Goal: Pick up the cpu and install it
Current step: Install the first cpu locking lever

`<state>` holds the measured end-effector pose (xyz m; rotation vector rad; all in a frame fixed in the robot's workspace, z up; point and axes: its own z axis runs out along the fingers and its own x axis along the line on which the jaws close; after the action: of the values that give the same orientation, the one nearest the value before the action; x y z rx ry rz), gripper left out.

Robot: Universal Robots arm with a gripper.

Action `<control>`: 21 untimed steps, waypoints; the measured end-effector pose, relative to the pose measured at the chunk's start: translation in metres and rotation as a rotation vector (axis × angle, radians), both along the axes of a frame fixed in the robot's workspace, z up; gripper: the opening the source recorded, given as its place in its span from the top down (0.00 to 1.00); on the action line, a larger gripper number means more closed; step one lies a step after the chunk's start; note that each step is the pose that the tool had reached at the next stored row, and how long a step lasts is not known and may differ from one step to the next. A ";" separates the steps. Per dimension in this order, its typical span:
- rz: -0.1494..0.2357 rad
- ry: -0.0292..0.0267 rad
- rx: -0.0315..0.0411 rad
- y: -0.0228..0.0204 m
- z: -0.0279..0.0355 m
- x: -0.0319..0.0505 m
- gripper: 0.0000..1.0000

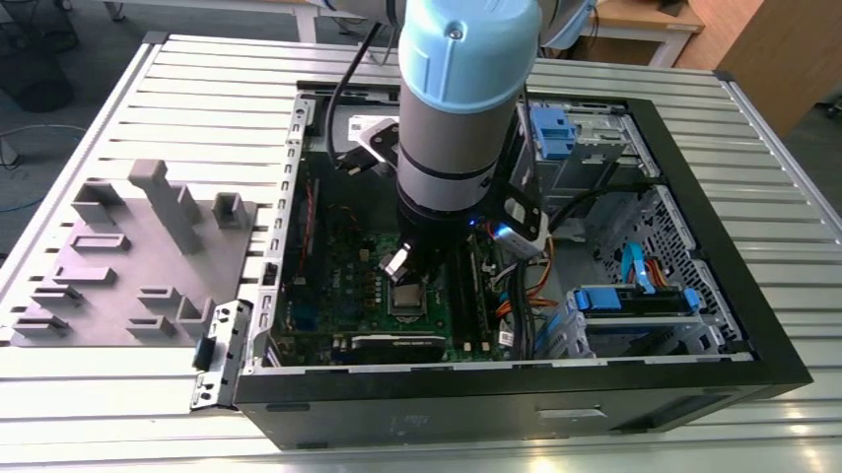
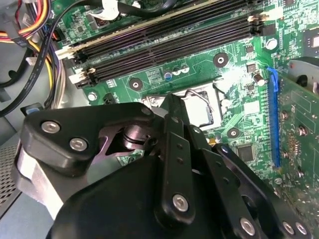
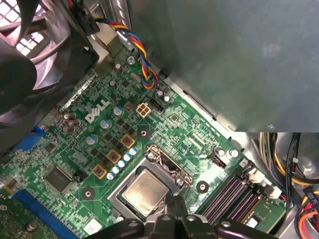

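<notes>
The gripper (image 1: pixel 402 264), whose fingers are shut on nothing, hangs straight down from the upright arm (image 1: pixel 460 108) inside the open computer case (image 1: pixel 736 335), just above the cpu (image 3: pixel 145 193) lying flat in the green motherboard's (image 3: pixel 164 124) socket frame (image 3: pixel 149 172).

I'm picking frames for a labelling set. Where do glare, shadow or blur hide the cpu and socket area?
Exterior view: the arm shadows the motherboard, so the socket area is dim. First wrist view: the cpu is sharp with mild sheen; the fan is blurred. Second wrist view: the gripper blocks the socket; glare beside it.
</notes>
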<state>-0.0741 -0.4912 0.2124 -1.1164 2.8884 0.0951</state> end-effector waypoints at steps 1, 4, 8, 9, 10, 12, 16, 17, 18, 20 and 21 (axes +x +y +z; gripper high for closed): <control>0.000 0.0000 0.0000 0.0000 -0.0002 0.0000 0.89; 0.000 0.0001 -0.0002 -0.0001 -0.0002 0.0000 0.89; 0.000 0.0000 -0.0005 -0.0001 -0.0014 0.0001 0.89; 0.000 0.0000 -0.0006 -0.0001 -0.0022 0.0000 0.89; 0.000 0.0001 -0.0008 -0.0001 -0.0027 0.0001 0.89; 0.000 0.0000 -0.0008 -0.0001 -0.0028 0.0000 0.89; 0.000 0.0000 -0.0007 -0.0001 -0.0031 0.0000 0.89; 0.000 0.0000 -0.0007 -0.0001 -0.0031 0.0000 0.89; 0.000 0.0000 -0.0008 -0.0001 -0.0031 0.0000 0.89; 0.000 0.0000 -0.0008 -0.0001 -0.0031 0.0000 0.89; 0.000 0.0000 -0.0008 -0.0001 -0.0031 0.0000 0.89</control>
<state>-0.0740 -0.4913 0.2093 -1.1161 2.8888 0.0940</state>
